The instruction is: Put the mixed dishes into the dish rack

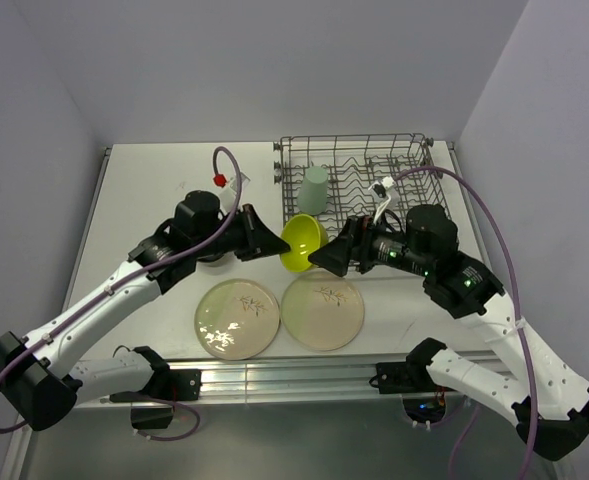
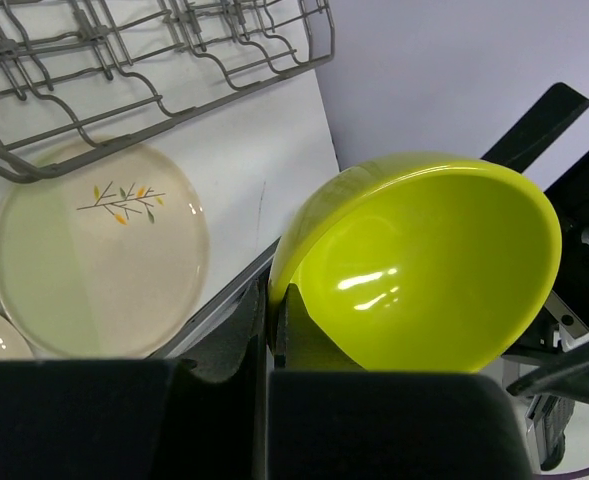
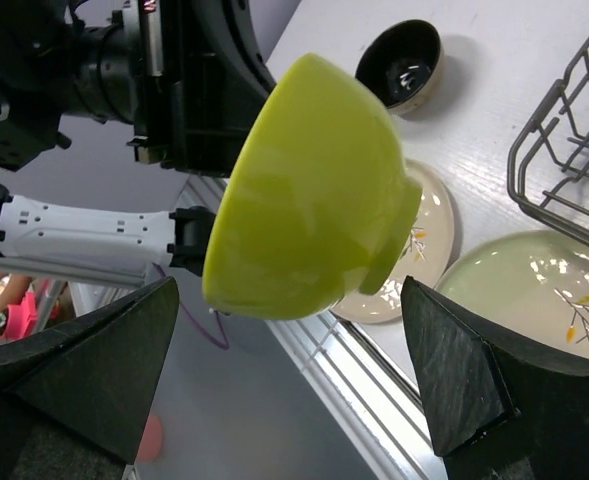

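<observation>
My left gripper (image 1: 279, 245) is shut on the rim of the lime-green bowl (image 1: 302, 243), holding it tipped on its side in the air in front of the dish rack (image 1: 404, 160). In the left wrist view the fingertips (image 2: 271, 310) pinch the bowl's (image 2: 434, 260) edge. My right gripper (image 3: 290, 290) faces the bowl's (image 3: 314, 190) underside, open wide, its fingers (image 3: 464, 370) apart from the bowl. Two cream plates (image 1: 236, 317) (image 1: 322, 310) lie flat near the table's front. The mint cup (image 1: 314, 190) stands in the rack. The dark cup (image 3: 402, 62) sits on the table beneath my left arm.
A small white cable connector with a red part sits on my left arm. A metal rail (image 1: 294, 375) runs along the table's front edge, just past the plates. Walls close in on three sides.
</observation>
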Motion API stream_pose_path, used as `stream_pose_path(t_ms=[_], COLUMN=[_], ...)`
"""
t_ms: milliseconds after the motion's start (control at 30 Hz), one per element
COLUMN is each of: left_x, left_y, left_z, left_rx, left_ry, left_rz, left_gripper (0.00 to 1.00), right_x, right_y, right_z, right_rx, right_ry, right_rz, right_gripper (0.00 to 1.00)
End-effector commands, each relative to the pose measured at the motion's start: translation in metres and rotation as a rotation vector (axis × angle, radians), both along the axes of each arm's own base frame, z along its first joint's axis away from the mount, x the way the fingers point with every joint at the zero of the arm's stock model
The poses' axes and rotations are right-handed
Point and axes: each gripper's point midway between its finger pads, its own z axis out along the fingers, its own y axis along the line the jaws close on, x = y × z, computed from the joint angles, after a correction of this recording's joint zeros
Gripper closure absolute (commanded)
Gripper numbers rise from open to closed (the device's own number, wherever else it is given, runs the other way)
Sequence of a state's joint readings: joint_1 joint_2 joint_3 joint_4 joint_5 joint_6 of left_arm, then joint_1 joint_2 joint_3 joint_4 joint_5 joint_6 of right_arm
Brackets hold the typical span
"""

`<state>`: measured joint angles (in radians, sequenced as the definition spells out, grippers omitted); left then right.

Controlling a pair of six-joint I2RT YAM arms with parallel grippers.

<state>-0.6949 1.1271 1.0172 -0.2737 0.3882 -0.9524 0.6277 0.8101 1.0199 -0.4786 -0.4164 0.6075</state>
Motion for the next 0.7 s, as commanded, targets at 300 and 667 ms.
stream_pose_path(t_ms=[300, 667], left_x=[-0.011, -0.012], left_y=[-0.024, -0.04], left_z=[0.048, 0.045], left_rx=[-0.122, -0.102], left_ry=[-0.089, -0.084], left_rz=[-0.067, -0.087], left_gripper=[1.0, 1.0], right_x=[0.016, 0.016], right_y=[0.005, 0.006], right_z=[0.004, 0.0], right_rx=[0.035, 0.059], right_ry=[-0.032, 0.009], right_rz=[-0.04, -0.06], right_gripper=[0.01, 0.17])
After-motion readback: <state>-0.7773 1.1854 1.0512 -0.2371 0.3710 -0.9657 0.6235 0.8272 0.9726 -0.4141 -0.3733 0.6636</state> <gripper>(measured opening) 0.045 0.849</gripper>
